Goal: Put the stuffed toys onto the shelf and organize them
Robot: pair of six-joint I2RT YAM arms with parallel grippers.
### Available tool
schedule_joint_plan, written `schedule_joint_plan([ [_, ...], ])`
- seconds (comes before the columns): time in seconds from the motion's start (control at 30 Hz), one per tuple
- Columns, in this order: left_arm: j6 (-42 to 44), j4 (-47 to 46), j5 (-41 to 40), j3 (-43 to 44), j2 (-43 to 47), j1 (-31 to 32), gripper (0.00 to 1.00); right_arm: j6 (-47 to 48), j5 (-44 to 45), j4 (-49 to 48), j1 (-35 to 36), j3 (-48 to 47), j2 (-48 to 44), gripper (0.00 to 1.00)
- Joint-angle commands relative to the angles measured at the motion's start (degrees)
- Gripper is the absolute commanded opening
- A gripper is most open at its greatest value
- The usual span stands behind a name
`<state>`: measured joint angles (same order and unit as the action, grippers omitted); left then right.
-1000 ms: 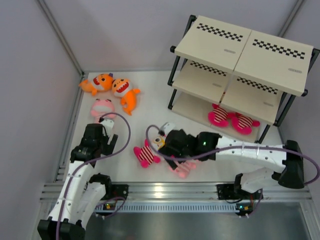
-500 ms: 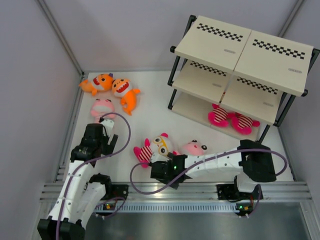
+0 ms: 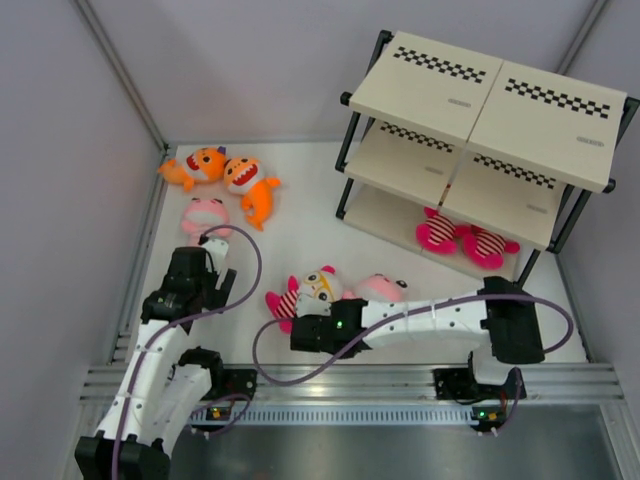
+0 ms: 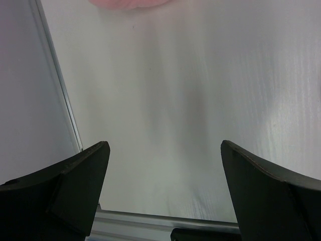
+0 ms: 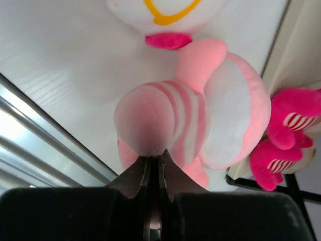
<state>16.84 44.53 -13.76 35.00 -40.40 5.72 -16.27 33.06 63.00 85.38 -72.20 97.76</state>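
Observation:
My right gripper (image 5: pixel 153 159) is shut, its tips pinched on a rounded limb of a pale pink striped toy (image 5: pixel 220 115). From above, that gripper (image 3: pixel 350 313) lies low beside this toy (image 3: pixel 385 290) and a magenta-and-white striped toy (image 3: pixel 300 295) with a white head. Two more magenta toys (image 3: pixel 437 232) (image 3: pixel 487 245) rest on the bottom board of the shelf (image 3: pixel 480 90). Two orange sharks (image 3: pixel 200 165) (image 3: pixel 250 185) and another pale pink toy (image 3: pixel 205 213) lie at the back left. My left gripper (image 4: pixel 165 160) hangs open over bare table, just short of that pink toy (image 4: pixel 130 4).
The shelf's black frame (image 3: pixel 345 190) stands at the back right. A metal rail (image 3: pixel 330 380) runs along the near edge, right behind my right gripper. Grey walls close in the table on the left and the back.
My right arm sank a little and turned its hand beside the two near toys, and its gripper closed on the pale pink toy. The left arm has not moved.

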Motion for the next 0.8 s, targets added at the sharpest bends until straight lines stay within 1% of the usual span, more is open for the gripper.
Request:
schedule_joint_plan([
  [0.0, 0.30, -2.08, 0.22, -0.37, 0.06, -0.18, 0.99, 7.29, 5.26, 8.44, -0.22, -14.48, -8.09, 0.00],
  [0.07, 0.30, -2.08, 0.22, -0.37, -0.03, -0.18, 0.99, 12.39, 5.35, 10.73, -0.66, -21.10, -9.24, 0.00],
  [0.1, 0.30, -2.08, 0.22, -0.37, -0.03, -0.27, 0.99, 14.23, 5.78, 11.09, -1.27, -28.10, -9.86, 0.00],
  [0.13, 0.38, -2.08, 0.31, -0.46, -0.03, -0.27, 0.99, 19.12, 6.31, 11.18, -1.62, -31.56, -10.04, 0.00],
  [0.17, 0.30, -2.08, 0.31, -0.38, -0.03, -0.27, 0.99, 21.70, 8.49, 9.61, -2.15, -34.73, -10.21, 0.00],
  [0.2, 0.30, -2.08, 0.31, -0.37, 0.15, -0.27, 0.99, 27.81, 10.43, 8.03, -3.28, -39.63, -10.91, 0.00],
  [0.23, 0.30, -2.08, 0.22, -0.37, 0.06, -0.18, 0.99, 31.35, 10.45, 5.49, -3.99, -41.33, -11.35, 0.00],
  [0.3, 0.21, -2.08, 0.14, -0.37, 0.06, -0.18, 0.99, 39.52, 14.74, -5.56, -6.01, -43.54, -13.28, 0.00],
  [0.33, 0.12, -2.08, 0.14, -0.37, -0.11, -0.18, 0.99, 48.18, 15.71, -10.22, -6.89, -43.29, -14.08, 0.00],
  [0.37, 0.21, -2.08, 0.14, -0.37, -0.12, -0.18, 0.99, 52.61, 15.29, -20.88, -8.12, -42.50, -14.87, 0.00],
  [0.4, 0.30, -2.08, 0.14, -0.37, -0.29, -0.27, 0.99, 57.01, 14.50, -26.30, -10.74, -41.80, -16.61, 0.00],
  [0.43, 0.30, -2.08, 0.05, -0.29, -0.38, -0.18, 0.99, 65.49, 11.01, -31.22, -12.16, -41.09, -17.33, 0.00],
  [0.47, 0.21, -2.08, 0.05, -0.29, -0.73, -0.27, 0.99, 69.06, 8.45, -36.49, -13.91, -40.48, -18.03, 0.00],
  [0.5, 0.21, -2.08, 0.05, -0.29, -0.82, -0.18, 0.99, 72.23, 5.82, -42.90, -17.76, -40.73, -18.39, 0.00],
  [0.53, 0.21, -2.08, 0.05, -0.29, -0.82, -0.27, 0.99, 76.52, 0.92, -45.05, -19.88, -41.43, -18.04, 0.00],
  [0.57, 0.12, -2.08, 0.05, -0.29, -0.82, -0.18, 0.99, 77.96, -1.13, -46.12, -24.87, -44.31, -16.30, 0.00],
  [0.63, 0.12, -2.08, -0.04, -0.37, -0.64, -0.27, 0.99, 79.89, -4.30, -44.38, -29.90, -48.97, -13.31, 0.00],
  [0.67, 0.12, -2.08, -0.04, -0.37, -0.47, -0.27, 0.99, 80.60, -4.41, -43.50, -32.36, -52.65, -11.64, 0.00],
  [0.7, 0.12, -2.08, -0.04, -0.29, -0.38, -0.27, 0.99, 81.04, -4.32, -43.06, -36.74, -53.12, -9.36, 0.00],
  [0.77, 0.21, -2.08, -0.04, -0.37, -0.38, -0.27, 0.99, 81.32, -5.45, -44.89, -40.54, -50.16, -9.16, 0.00],
])
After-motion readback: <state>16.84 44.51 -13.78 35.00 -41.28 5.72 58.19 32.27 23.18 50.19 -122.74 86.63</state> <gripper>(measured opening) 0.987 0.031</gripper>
